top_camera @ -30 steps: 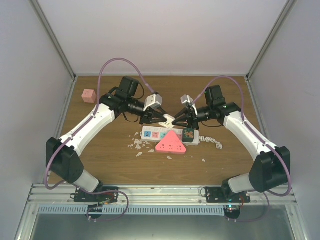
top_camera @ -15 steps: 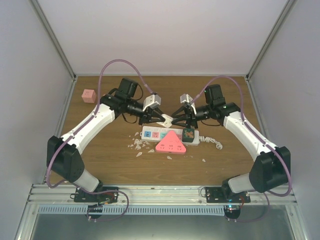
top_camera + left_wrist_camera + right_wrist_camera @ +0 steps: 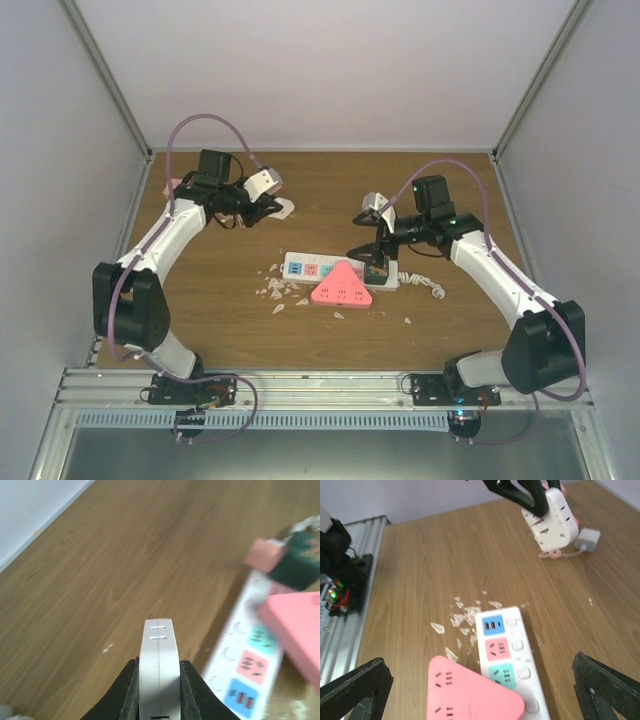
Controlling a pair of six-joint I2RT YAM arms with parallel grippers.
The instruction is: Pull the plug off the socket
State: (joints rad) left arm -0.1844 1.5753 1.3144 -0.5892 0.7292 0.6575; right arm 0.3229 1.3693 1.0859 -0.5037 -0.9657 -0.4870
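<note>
The socket (image 3: 305,267) is a long white strip with blue, pink and green outlet faces, lying mid-table; it also shows in the right wrist view (image 3: 517,645) and the left wrist view (image 3: 245,672). My left gripper (image 3: 272,208) is shut on the plug (image 3: 285,209), a white block with slots, held well clear of the strip at the back left. The same plug (image 3: 159,665) sits pinched between the black pads (image 3: 131,690). My right gripper (image 3: 368,258) hovers open over the strip's right end, fingers (image 3: 355,690) spread wide with nothing between them.
A pink triangular adapter (image 3: 340,285) and a dark green block (image 3: 378,268) sit on the strip. White shards (image 3: 275,290) litter the wood left of it. The strip's coiled white cord (image 3: 425,283) trails right. A small white block (image 3: 587,537) lies beyond the held plug.
The left gripper has carried the white plug from above the strip to the back left. The right gripper let go of it, opened wide and stayed over the strip.
</note>
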